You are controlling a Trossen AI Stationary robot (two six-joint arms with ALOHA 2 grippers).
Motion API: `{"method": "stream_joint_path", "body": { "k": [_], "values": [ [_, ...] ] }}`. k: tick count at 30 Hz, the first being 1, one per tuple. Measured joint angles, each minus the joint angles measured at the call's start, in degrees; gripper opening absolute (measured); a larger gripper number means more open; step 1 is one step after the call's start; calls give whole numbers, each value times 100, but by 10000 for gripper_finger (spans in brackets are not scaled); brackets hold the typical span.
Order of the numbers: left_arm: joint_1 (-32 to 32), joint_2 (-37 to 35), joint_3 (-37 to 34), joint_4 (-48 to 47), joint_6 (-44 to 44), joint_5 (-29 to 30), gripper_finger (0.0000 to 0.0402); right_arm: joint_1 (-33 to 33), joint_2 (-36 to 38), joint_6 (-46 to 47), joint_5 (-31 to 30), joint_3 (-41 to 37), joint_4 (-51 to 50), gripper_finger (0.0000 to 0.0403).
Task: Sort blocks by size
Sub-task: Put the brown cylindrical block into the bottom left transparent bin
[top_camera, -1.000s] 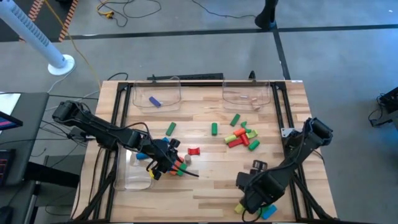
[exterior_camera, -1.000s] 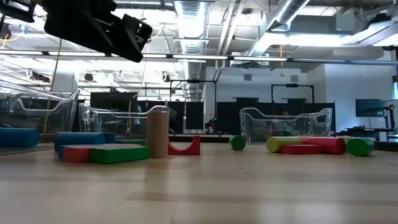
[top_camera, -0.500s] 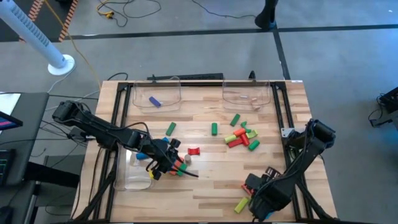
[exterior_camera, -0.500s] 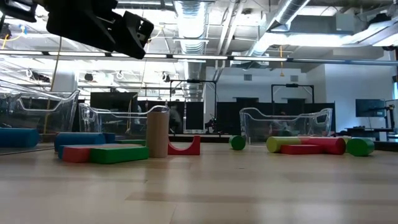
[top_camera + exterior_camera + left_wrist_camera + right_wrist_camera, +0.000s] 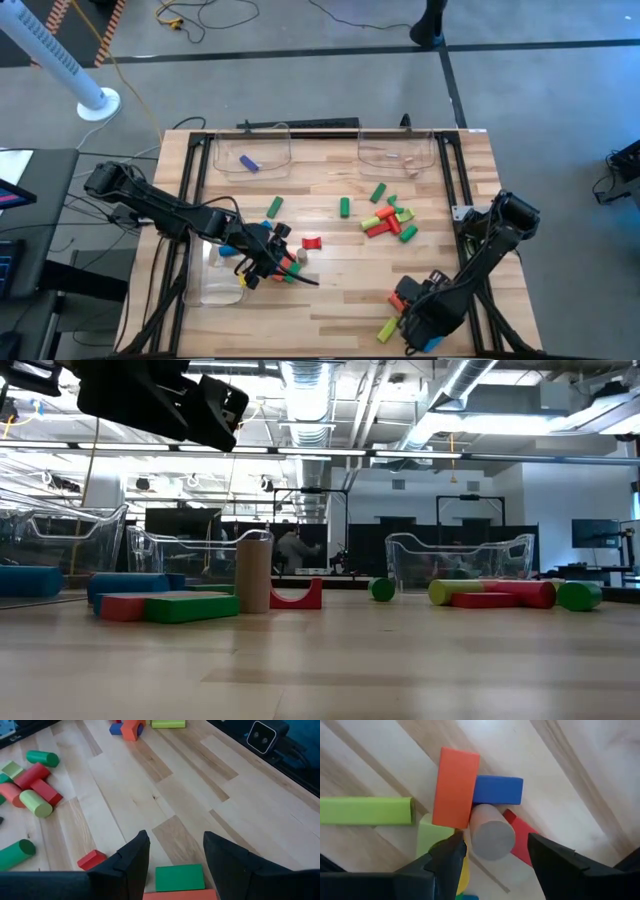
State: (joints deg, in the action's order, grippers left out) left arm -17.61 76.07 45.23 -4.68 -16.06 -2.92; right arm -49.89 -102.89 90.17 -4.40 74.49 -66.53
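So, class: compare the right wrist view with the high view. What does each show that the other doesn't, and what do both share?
Only the right wrist view: a plain wooden cylinder between the open right gripper fingers, touching an orange block and a blue block.
Only the high view: the left gripper, the clear bins, the whole table.
Both: the lime-green bar.

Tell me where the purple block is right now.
The purple block lies alone inside the clear bin at the table's far left in the high view, well apart from the loose blocks spread mid-table.
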Motion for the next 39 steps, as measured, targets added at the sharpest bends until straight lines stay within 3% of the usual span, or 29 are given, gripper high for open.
{"method": "stream_joint_path", "body": {
  "k": [8, 22, 39],
  "values": [
    [0, 0, 0, 23, -1, 0, 181, 2, 0, 0, 12, -91, 125, 240],
    [0, 0, 0, 115, -32, 2, 181, 0, 2, -6, 27, -91, 157, 171],
    [0, 4, -52, 130, -21, 2, 181, 3, -127, -156, 44, -73, 250, 171]
  ]
}}
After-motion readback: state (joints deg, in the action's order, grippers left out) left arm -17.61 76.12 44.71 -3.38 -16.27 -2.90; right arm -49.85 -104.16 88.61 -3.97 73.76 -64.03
